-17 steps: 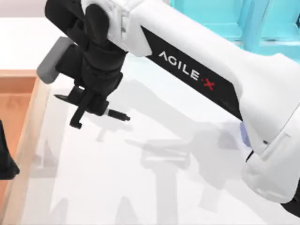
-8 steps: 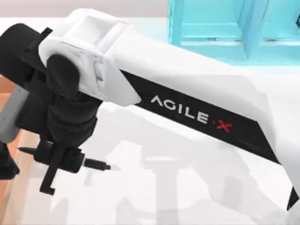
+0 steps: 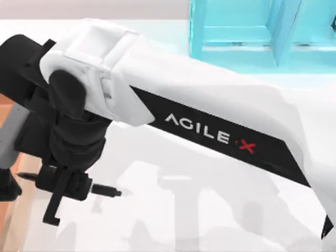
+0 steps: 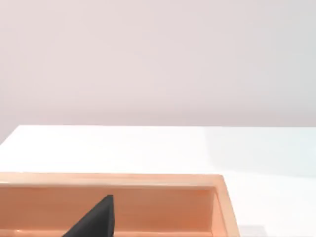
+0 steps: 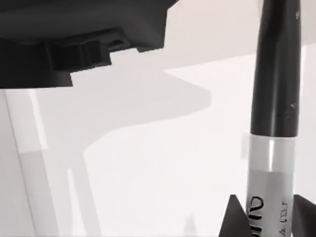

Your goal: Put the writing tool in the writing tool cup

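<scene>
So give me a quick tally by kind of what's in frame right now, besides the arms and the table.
Marker pens: 1, the black marker pen with a grey band, held level above the table in the right gripper.
Wooden trays: 1, the orange wooden tray at the table's left edge.
Shelf frames: 1, the turquoise shelf frame at the back.
Total: 3.

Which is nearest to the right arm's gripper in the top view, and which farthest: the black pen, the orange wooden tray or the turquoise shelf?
1. The pen: held in the right gripper itself, lying level, tip pointing right.
2. The orange tray: just beside the gripper, at the table's left edge.
3. The turquoise shelf: farthest, at the top right.
</scene>
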